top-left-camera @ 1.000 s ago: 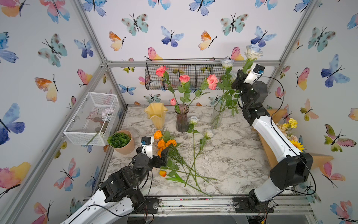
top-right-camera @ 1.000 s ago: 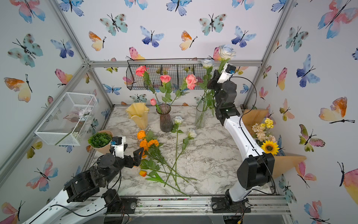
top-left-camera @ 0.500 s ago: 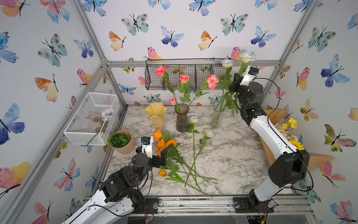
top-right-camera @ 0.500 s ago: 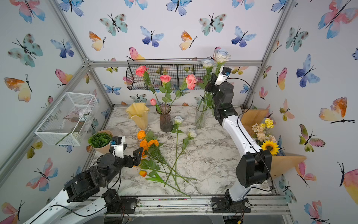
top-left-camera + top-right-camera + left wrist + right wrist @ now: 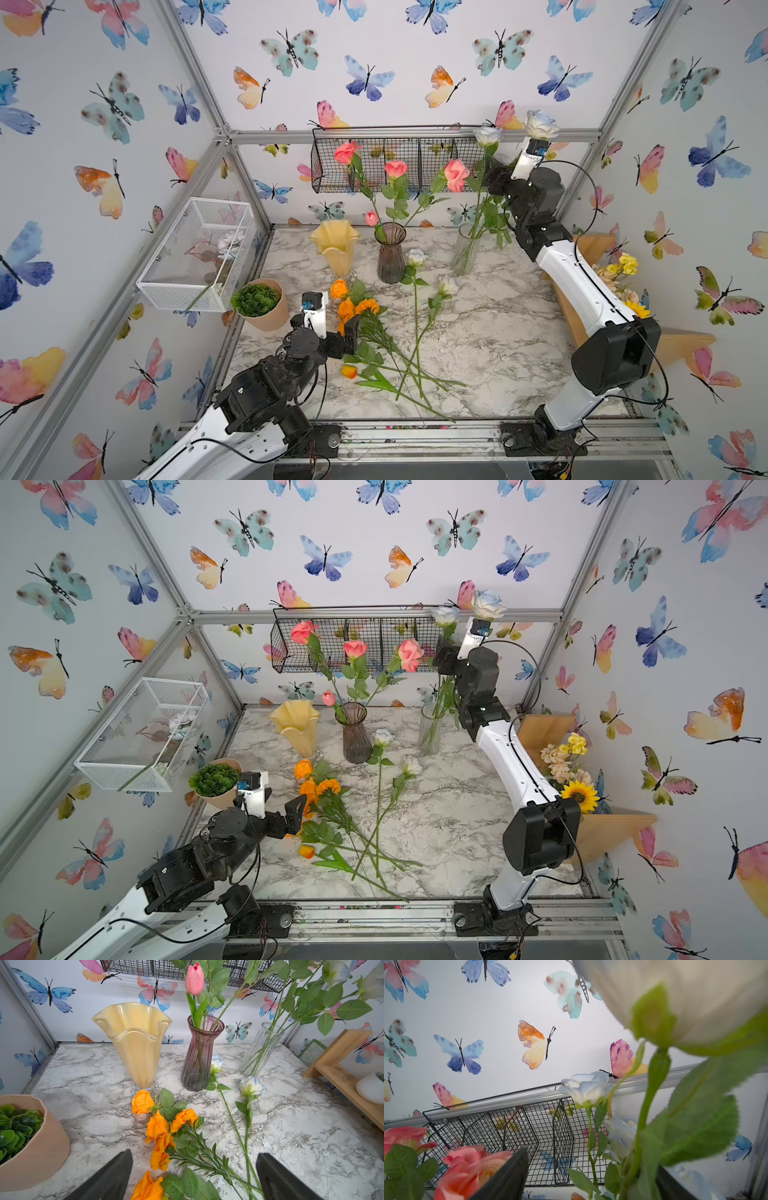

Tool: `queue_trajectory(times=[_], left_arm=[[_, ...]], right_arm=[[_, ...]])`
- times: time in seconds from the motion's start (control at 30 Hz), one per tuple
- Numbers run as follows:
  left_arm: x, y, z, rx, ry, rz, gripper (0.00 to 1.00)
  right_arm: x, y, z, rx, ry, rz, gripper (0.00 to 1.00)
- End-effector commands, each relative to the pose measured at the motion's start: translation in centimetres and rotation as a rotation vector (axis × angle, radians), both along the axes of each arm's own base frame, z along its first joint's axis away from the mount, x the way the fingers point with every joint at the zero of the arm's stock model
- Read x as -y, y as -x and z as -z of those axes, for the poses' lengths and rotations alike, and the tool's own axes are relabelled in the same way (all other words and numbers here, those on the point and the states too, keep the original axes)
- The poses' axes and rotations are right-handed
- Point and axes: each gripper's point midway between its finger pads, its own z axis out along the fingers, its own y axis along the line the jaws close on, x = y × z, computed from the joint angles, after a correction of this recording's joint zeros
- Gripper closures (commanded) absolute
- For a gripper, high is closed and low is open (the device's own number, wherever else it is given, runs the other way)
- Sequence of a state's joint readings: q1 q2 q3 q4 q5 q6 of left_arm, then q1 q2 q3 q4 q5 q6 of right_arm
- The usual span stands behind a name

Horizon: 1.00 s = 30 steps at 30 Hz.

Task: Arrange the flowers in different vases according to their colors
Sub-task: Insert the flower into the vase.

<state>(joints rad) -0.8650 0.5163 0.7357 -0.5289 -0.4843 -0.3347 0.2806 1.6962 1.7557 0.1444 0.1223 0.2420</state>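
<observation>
Three vases stand at the back: a creamy yellow one, holding nothing, a purple one with pink flowers, and a clear one with several white-blue roses. My right gripper is open high above the clear vase. The tallest rose's stem passes between its fingers, close to one. Orange flowers and two white-blue roses lie on the marble table. My left gripper hangs open over the orange flowers' stems.
A succulent in a tan pot stands left of my left gripper. A white mesh basket hangs on the left wall, a black wire basket on the back wall. A wooden shelf at right carries a sunflower bouquet.
My right gripper has opened and let go of the white-blue rose's stem after moving slightly left. The rose now stands in the clear vase. The left arm has not moved.
</observation>
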Motion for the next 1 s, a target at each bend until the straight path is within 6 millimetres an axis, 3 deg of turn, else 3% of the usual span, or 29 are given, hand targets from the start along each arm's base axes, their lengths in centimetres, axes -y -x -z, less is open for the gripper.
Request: queue_trajectory(times=[0.0,0.17,0.47,0.97], left_arm=[[-0.3,-0.2,0.0,0.011,-0.013,-0.014,0.01],[-0.4,-0.1,0.0,0.012,-0.012,-0.013,0.01],[-0.5,0.0,-0.2,0.018,-0.004,-0.013,0.01],[-0.4,0.0,-0.1,0.015,-0.005,-0.009,0.01]], right_arm=[[0.0,-0.7,0.6,-0.096,0.034,0.002,0.2],[-1.0,-2.0,3.5,-0.242,0.088,-0.032,0.27],[-1.8,-2.2,8.1,-0.42,0.166,-0.079,0.3],[-0.5,-0.1,9.4,-0.621,0.191,-0.038,0.34]])
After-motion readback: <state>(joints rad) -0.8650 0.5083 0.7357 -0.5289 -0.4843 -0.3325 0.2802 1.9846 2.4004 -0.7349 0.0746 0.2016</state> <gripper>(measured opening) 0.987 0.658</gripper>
